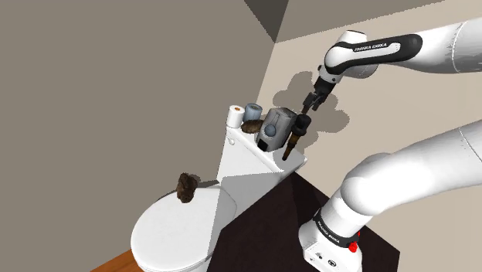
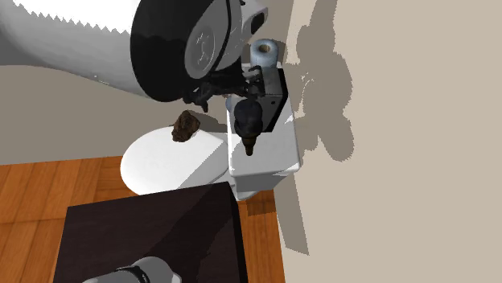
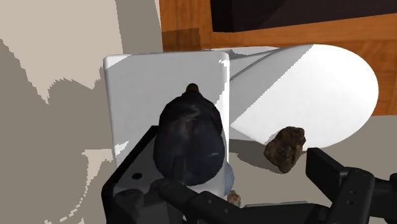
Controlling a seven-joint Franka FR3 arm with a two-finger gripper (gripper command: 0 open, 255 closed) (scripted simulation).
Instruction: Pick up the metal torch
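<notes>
The dark torch (image 1: 297,139) stands nearly upright at the shoulder view's right end of the toilet tank lid (image 2: 277,157), narrow end down and thick head up, just beside a grey box (image 1: 276,124). This posture presents the head to an approach from above. The gripper (image 1: 309,107) hangs directly over it, aligned with its length. The fingers (image 3: 321,168) are spread, with the torch below them, close to one and clear of the other, so nothing is judged grasped.
</notes>
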